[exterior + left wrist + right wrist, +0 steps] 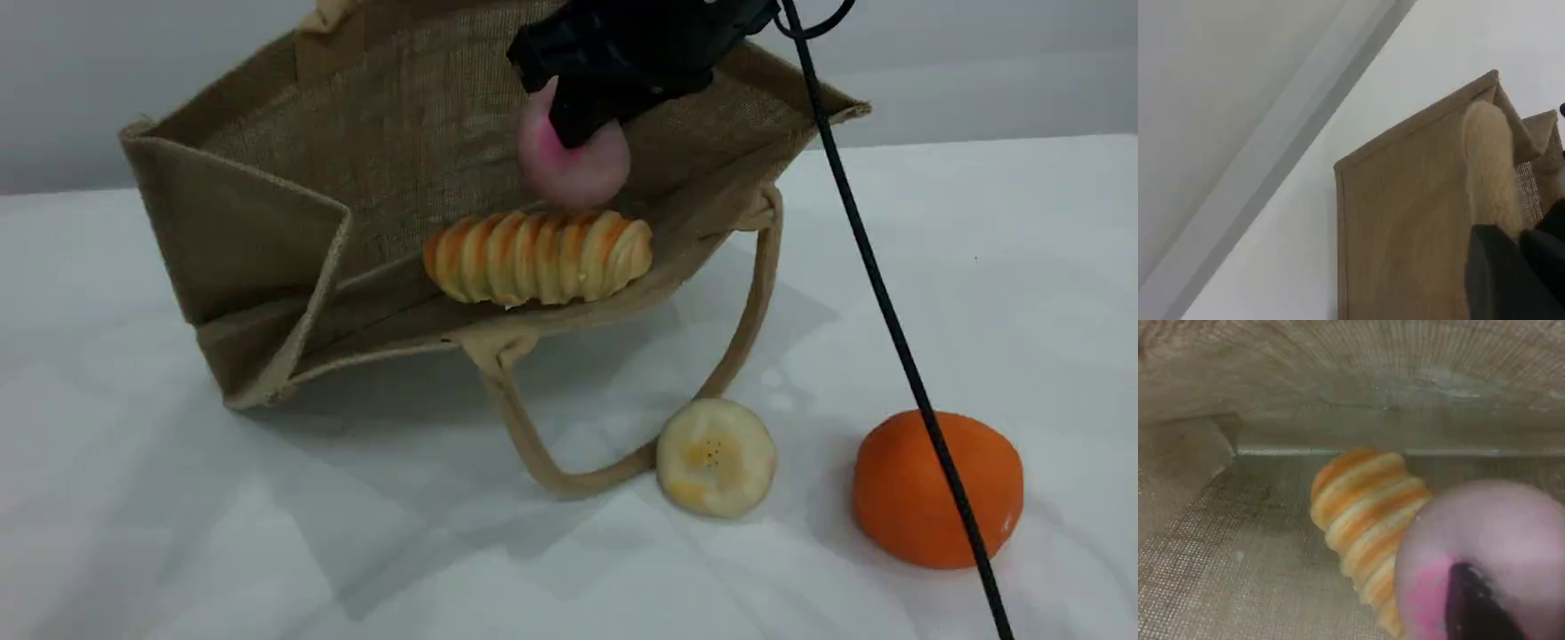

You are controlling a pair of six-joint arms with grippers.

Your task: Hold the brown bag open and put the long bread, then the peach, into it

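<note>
Long bread (537,256) lies crosswise inside brown bag (293,204); right fingers (578,124) pinch peach (578,164); left fingers (1501,273) clamp handle (1488,167).

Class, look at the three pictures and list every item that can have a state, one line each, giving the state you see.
brown bag: on its side, mouth open.
long bread: lying inside the bag.
peach: at the right gripper's tip, in the bag mouth above the bread.
right gripper: on the peach; release unclear.
left gripper: shut on the bag's handle.
banana slice: on the table, outside.
orange: on the table, outside.
</note>
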